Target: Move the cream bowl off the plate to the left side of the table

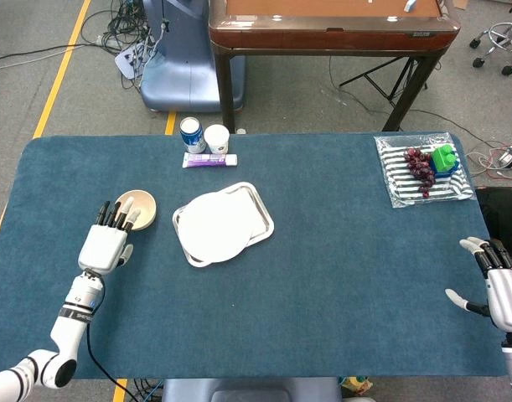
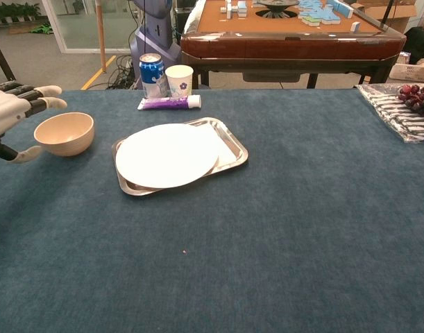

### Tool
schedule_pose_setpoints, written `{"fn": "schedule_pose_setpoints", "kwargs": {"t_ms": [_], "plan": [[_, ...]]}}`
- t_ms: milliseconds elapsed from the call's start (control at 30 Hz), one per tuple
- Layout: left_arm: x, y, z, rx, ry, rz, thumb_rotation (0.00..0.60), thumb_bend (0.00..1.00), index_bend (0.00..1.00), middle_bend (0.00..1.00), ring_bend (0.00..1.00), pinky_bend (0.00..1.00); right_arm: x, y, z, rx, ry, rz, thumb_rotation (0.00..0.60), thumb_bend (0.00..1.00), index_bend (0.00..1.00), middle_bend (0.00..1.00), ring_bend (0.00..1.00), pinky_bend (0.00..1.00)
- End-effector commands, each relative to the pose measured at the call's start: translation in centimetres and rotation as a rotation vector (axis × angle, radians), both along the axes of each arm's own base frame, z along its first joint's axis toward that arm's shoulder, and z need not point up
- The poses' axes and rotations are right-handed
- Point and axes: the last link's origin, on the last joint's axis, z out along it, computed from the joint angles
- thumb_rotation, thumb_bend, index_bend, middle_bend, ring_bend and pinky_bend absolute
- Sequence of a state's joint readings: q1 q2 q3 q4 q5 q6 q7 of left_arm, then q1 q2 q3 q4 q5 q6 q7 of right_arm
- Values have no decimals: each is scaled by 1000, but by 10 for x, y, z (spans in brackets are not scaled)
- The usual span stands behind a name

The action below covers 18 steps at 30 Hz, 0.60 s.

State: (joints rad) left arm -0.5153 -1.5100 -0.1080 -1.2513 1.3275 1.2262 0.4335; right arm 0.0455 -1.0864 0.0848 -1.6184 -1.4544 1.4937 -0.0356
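Cream bowl [image 2: 64,133] sits on the table, left hand [image 2: 10,111] spread beside it, holding nothing.

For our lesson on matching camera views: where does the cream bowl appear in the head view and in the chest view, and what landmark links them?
Head view: cream bowl at left, on the blue table.
Chest view: cream bowl at far left.
Shared landmark: white plate on its tray, just right of the bowl in both.

Cream bowl [image 1: 138,207] sits beside the left hand [image 1: 106,243], off the plate [image 1: 216,224].
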Motion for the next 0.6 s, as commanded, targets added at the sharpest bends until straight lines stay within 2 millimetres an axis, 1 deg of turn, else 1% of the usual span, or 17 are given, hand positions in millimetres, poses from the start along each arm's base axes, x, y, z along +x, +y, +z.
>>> {"fn": "schedule_pose_setpoints", "kwargs": {"t_ms": [33,167,333,400,433,467,533,600], "plan": [[-8,-36,34,15,19,67,600,343,108,0,0,0,0,0,-2,4,5,-2,600,0,227,219,151,336],[-12,-63,47,6,-8,106,600,343,120,0,0,0,1,-1,-4,6,10,0,600,0,228,222,151,336],[-22,-97,61,21,-34,145,600,342,162,0,0,0,1,-2,-6,7,13,3,600,0,229,228,151,336],[-25,-106,64,24,-46,154,600,342,185,0,0,0,0,-2,-6,7,14,3,600,0,234,228,151,336],[-28,-112,65,25,-57,165,600,342,198,0,0,0,0,-2,-6,6,14,3,600,0,237,228,151,336],[-32,-124,68,25,-77,188,600,342,208,0,0,0,0,-2,-6,6,15,3,600,0,238,228,151,336],[-36,-140,71,26,-125,218,600,342,228,8,0,0,0,-2,-6,4,15,3,600,0,238,228,151,336],[-39,-151,75,30,-160,229,600,342,240,26,0,1,0,-2,-6,3,15,3,600,0,238,228,151,336]]}}
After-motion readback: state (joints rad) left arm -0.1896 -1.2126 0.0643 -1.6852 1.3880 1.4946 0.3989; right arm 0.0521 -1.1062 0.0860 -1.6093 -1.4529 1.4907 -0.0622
